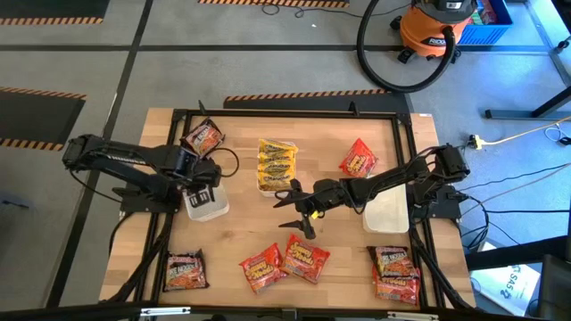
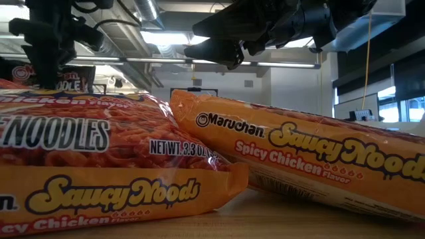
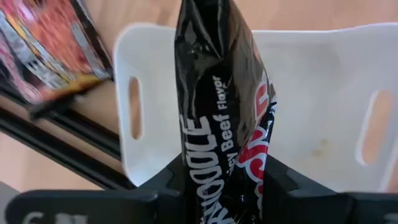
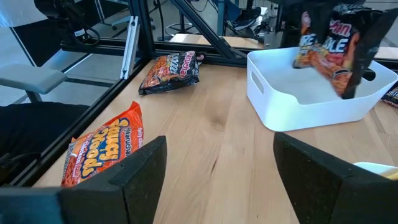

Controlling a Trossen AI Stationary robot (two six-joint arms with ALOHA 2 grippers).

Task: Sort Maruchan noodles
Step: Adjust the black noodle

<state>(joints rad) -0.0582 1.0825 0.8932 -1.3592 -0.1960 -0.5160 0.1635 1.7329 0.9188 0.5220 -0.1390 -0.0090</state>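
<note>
My left gripper (image 1: 202,189) is shut on a dark brown-black noodle packet (image 3: 217,106) above the white tray (image 1: 211,209) at the table's left. The right wrist view shows that packet (image 4: 336,50) hanging into the tray (image 4: 292,109). My right gripper (image 1: 293,212) hovers open over bare table at the middle, touching nothing. Yellow packets (image 1: 277,163) lie in a tray behind it. Two orange packets (image 1: 306,260) lie flat at the near edge, and a red one (image 1: 359,160) lies far right. My left gripper pinches the dark packet's upper end (image 3: 224,165) between its two fingers (image 3: 177,183), coming from above and pointing down. The packet hangs tilted below the fingers, its lower end (image 4: 347,87) down inside the white tray. Whether it touches the tray's floor I cannot tell.
A dark packet (image 1: 203,136) lies at the far left and another (image 1: 185,270) at the near left. Stacked packets (image 1: 393,272) sit near right. A second white tray (image 1: 385,216) lies under my right arm. A black frame (image 1: 294,113) borders the table. Orange packets (image 2: 299,159) fill the low view.
</note>
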